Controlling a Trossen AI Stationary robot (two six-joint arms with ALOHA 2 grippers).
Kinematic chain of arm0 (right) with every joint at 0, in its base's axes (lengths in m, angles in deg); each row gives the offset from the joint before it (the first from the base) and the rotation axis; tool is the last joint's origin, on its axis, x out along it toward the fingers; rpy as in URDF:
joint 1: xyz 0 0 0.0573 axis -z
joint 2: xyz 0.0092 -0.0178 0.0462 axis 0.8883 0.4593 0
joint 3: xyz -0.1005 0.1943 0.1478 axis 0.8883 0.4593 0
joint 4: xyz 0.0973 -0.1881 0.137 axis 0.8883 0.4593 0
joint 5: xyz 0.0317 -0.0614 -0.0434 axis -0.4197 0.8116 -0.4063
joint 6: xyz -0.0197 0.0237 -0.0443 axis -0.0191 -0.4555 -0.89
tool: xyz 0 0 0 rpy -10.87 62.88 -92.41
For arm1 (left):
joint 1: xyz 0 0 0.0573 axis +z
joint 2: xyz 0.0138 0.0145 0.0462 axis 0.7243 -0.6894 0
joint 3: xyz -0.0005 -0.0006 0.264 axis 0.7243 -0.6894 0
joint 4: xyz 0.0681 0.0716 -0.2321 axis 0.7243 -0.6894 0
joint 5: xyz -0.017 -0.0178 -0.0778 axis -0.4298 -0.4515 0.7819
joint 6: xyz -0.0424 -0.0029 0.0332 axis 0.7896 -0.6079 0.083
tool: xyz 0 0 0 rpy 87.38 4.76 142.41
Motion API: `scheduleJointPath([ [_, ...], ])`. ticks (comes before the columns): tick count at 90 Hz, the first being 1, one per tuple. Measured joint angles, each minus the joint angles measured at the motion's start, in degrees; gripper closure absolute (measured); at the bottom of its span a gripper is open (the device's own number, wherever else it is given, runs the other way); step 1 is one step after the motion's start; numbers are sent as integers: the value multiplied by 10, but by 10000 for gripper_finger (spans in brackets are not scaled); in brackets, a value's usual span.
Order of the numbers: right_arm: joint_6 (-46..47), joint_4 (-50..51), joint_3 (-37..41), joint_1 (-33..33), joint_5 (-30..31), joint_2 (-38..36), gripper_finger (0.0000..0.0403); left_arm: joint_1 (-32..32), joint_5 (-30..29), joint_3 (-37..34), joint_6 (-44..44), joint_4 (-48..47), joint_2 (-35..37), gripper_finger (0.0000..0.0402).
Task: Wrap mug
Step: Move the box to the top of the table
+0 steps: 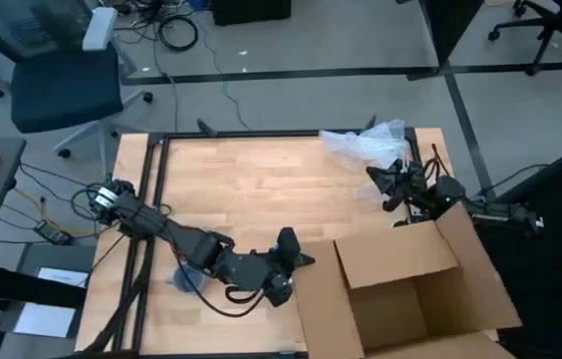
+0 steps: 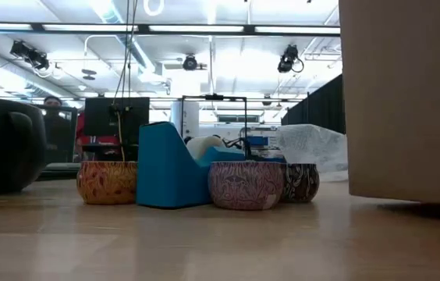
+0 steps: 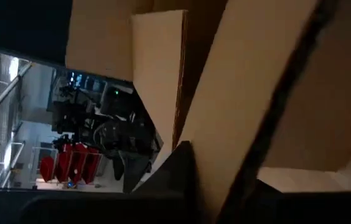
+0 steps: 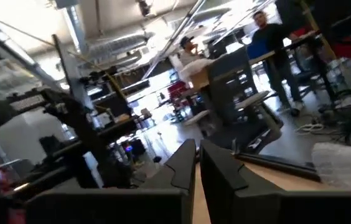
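Mug not clearly identifiable; patterned bowls (image 2: pixel 245 185) show in low view. Left claw (image 1: pixel 291 261) at box's left flap, state unclear. Right claw (image 4: pixel 197 163) closed, empty, near bubble wrap (image 1: pixel 366 143) at far right corner. Judged pre-wrap; next: grip wrap.

The table (image 1: pixel 261 189) is seen from directly overhead in the high view, both arms included. From table-top height, the low view is aimed level across the wood into the room. The cardboard box (image 1: pixel 411 294) is shared by the high, low and left wrist views, seen very close in the last. The right wrist view is directed outward over the table edge toward the room.
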Motion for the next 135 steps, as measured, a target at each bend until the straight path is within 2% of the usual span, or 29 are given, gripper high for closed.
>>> scheduleJointPath([
  [16,-37,5,-19,0,72,1,403,-3,-20,0,-1,15,0,401],
  [32,-41,23,-22,0,83,1,403,-3,-35,0,4,14,18,401],
  [58,2,141,-23,0,109,1,403,-2,-44,0,24,27,93,401],
  [75,5,153,-23,0,109,1,403,-2,-49,0,20,30,125,401],
  [96,20,163,-24,0,109,1,403,12,-83,0,18,39,175,401],
  [118,42,182,-24,-4,106,5,403,70,-145,0,25,38,234,401],
  [135,42,184,-24,-17,106,30,403,149,-188,0,81,9,267,401],
])
